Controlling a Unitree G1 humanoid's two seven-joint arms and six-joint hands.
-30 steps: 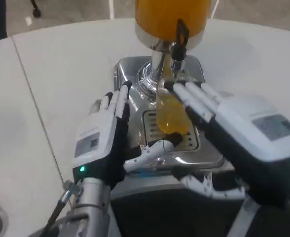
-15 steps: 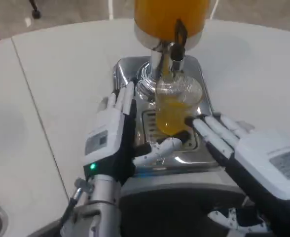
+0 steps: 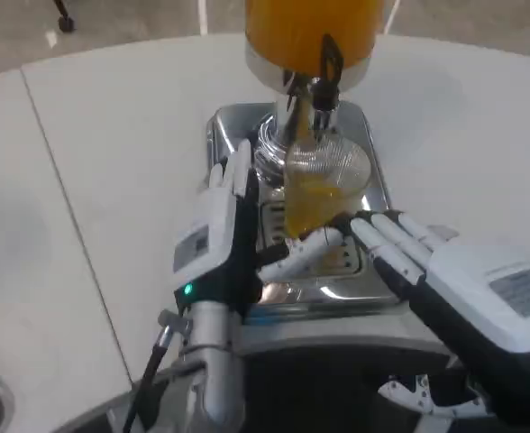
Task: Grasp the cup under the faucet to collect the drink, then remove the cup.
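Clear ribbed cup [image 3: 317, 192], partly filled with orange drink, stands on chrome drip tray [image 3: 324, 271] directly below black faucet [image 3: 324, 77] of dispenser; orange tank [image 3: 312, 32] at 12 o'clock of cup. Left hand [image 3: 224, 230] at 9 o'clock of cup, fingers extended and apart, thumb reaching toward cup base; grasp cannot be told. Right hand [image 3: 427, 266] at 4 o'clock of cup, fingers spread, fingertips near cup base, holding nothing. White table [image 3: 112, 153] surrounds dispenser.
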